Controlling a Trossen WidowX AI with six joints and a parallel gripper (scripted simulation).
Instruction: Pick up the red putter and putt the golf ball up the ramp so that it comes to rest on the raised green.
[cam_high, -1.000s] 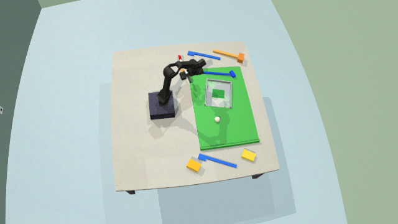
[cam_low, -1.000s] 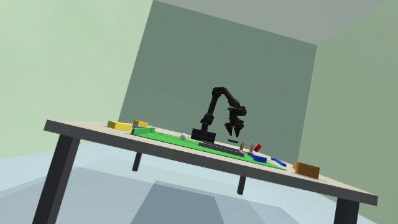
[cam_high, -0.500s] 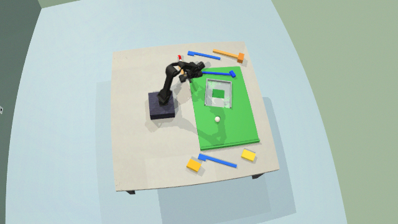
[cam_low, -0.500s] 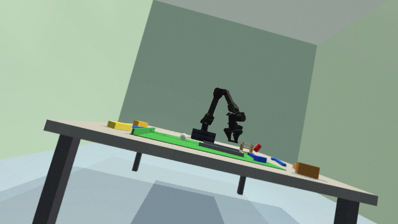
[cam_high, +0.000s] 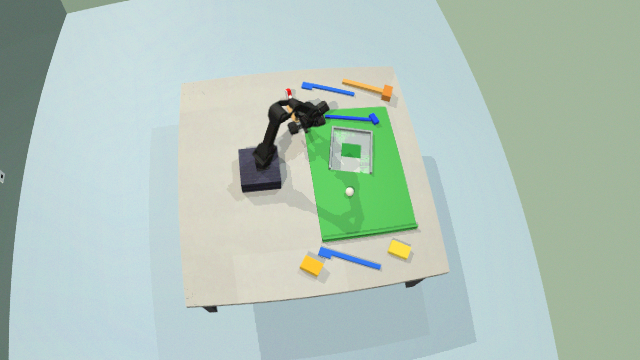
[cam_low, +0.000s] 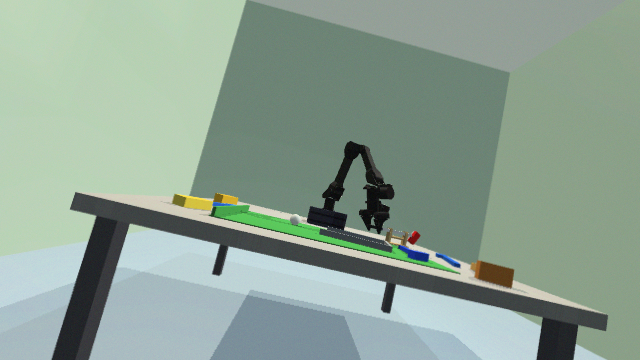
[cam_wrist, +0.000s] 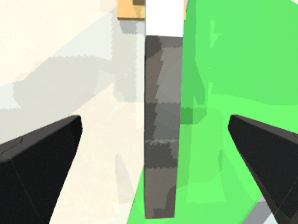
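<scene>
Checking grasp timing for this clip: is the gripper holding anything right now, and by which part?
Nothing is held. The gripper is open, its fingers either side of the putter's grey grip without touching it.

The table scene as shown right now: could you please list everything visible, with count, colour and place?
Table: one, beige, on dark legs.
Mat: one, green, right half of the table.
Raised green: one, grey-framed with a green centre, on the mat.
Golf ball: one, white, on the mat near the frame.
Red putter: one, red head, grey-and-white shaft on a tan stand, beneath the gripper.
Blue putters: three; far edge, on the mat, near edge.
Orange mallet: one, far corner.
Yellow blocks: two, near edge.
Arm: one, black, on a dark base.
Gripper: one, open, straddling the shaft.
</scene>
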